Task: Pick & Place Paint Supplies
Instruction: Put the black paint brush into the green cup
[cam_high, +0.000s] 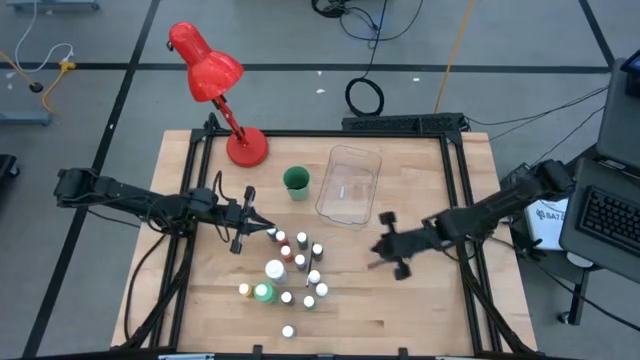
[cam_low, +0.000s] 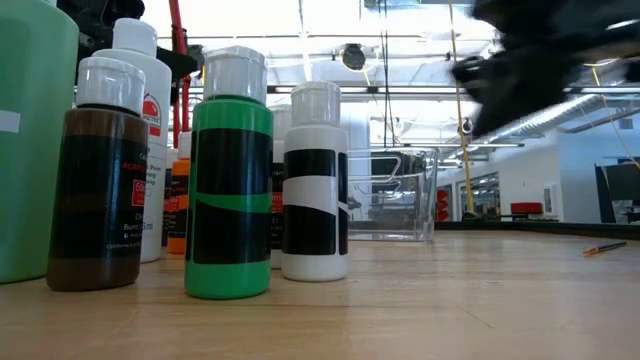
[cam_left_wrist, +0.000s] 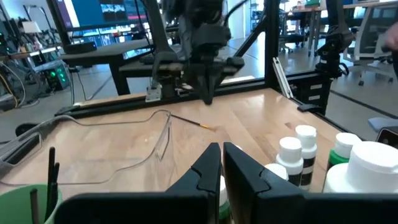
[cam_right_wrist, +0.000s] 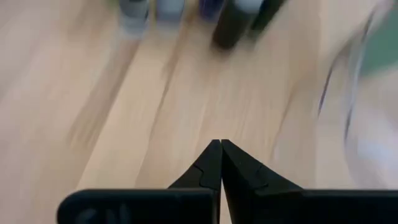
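Observation:
The paint bottles stand upright in a cluster at the table's middle, with a bigger white one and a green one among them. The low view shows a green-labelled and a white-labelled bottle up close. Two thin brushes lie flat on the wood. My left gripper is level and shut at the cluster's far left edge, holding nothing. My right gripper is shut and empty, tilted down over bare wood to the right of the bottles.
A green cup with dark brush handles stands behind the bottles, and a clear plastic tray sits to its right. A red desk lamp is at the far left. Black frame rails edge the table.

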